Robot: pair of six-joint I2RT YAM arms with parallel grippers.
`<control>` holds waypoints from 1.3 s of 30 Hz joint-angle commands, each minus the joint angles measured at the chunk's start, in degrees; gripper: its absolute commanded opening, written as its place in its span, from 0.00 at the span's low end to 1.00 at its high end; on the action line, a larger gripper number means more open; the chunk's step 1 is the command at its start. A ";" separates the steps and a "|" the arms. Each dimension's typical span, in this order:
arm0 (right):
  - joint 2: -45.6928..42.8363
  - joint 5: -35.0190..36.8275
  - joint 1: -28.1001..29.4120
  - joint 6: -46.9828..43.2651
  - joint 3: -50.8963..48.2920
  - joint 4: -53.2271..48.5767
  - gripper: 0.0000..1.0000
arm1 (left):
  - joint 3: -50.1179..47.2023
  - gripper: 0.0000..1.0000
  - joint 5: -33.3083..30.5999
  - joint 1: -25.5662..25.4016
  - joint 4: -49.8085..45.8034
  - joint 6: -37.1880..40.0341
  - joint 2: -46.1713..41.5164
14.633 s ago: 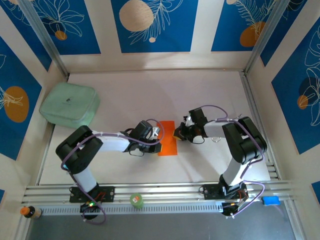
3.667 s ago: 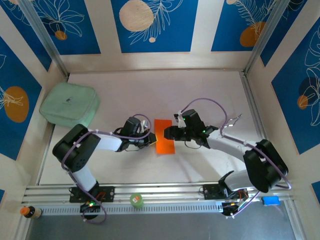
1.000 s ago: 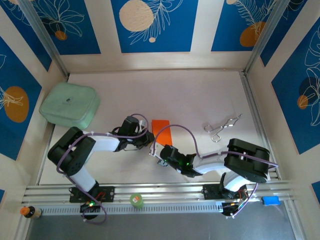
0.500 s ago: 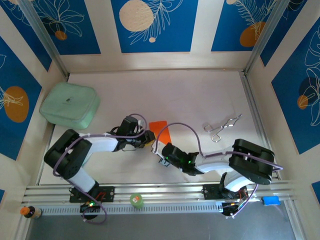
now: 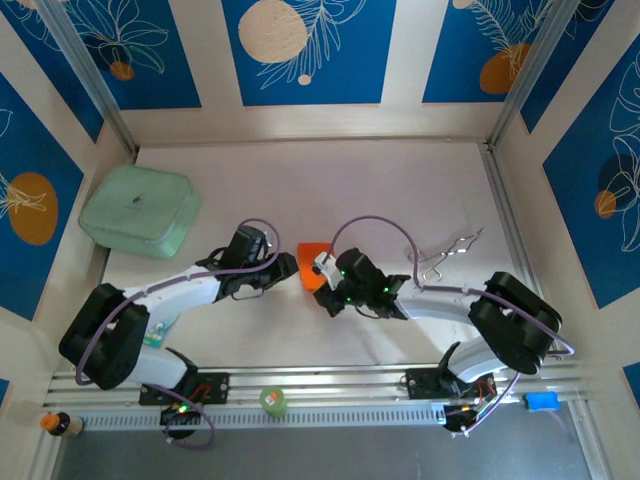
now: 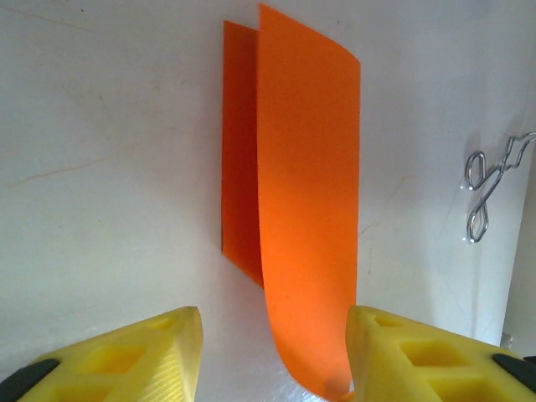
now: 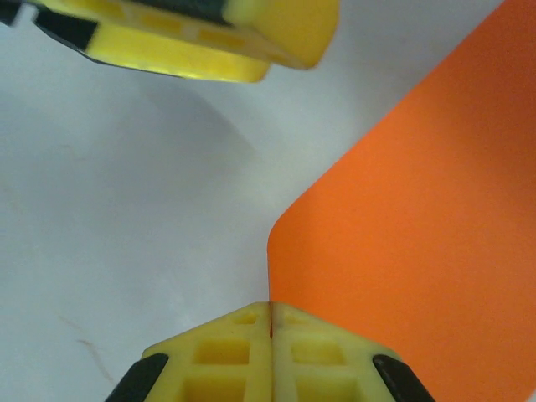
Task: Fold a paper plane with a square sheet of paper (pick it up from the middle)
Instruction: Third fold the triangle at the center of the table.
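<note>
Noted both arms stretched low over the white table (image 5: 350,180), wrists meeting mid-table. Found left gripper (image 6: 272,335) partly open, beside the raised, curling flap of the thin bright orange folded paper sheet (image 6: 306,193). Found right gripper (image 7: 270,316) closed, pinching that sheet's edge. Could not see the flap's near tip, cut off in the left wrist view.
</note>
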 commanded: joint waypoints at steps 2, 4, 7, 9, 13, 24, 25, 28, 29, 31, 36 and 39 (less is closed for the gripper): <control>3.52 -9.88 -1.15 4.47 3.73 -6.08 0.06 | 1.65 0.44 0.78 0.68 -0.61 1.56 0.64; 4.89 -11.63 -1.46 5.38 4.76 -6.85 0.05 | 2.04 0.41 1.38 0.71 -0.17 1.65 1.19; 5.82 -12.83 -1.55 5.94 4.97 -6.43 0.05 | 2.69 0.36 2.02 0.71 0.36 1.91 1.81; 5.94 -13.12 -1.59 6.20 4.57 -5.72 0.05 | 3.30 0.33 3.07 0.82 0.97 2.35 2.65; 5.01 -15.03 -2.44 7.08 3.38 -4.47 0.05 | 5.66 0.22 6.06 0.87 1.93 3.56 5.58; 3.31 -18.09 -5.28 9.71 -0.35 -0.40 0.05 | 14.40 0.15 16.09 0.96 7.24 4.81 18.74; 3.31 -18.18 -5.35 9.80 -0.44 -0.25 0.05 | 15.04 0.15 16.56 0.87 7.38 4.97 19.99; 3.48 -18.40 -5.54 9.98 -0.53 -0.01 0.05 | 16.41 0.15 17.09 0.87 7.39 5.16 23.43; 3.48 -18.34 -5.63 10.14 -0.50 0.11 0.05 | 16.62 0.15 17.36 0.85 7.62 5.16 24.45; 3.57 -18.40 -5.81 10.46 -0.66 0.47 0.05 | 16.91 0.14 17.82 0.78 7.83 4.94 26.28; 4.09 -19.27 -6.25 10.60 -0.57 0.69 0.05 | 16.11 0.13 17.80 0.76 8.58 4.92 28.37; 4.57 -19.71 -6.42 10.69 -0.38 0.72 0.05 | 16.55 0.12 17.37 0.72 5.93 6.67 29.52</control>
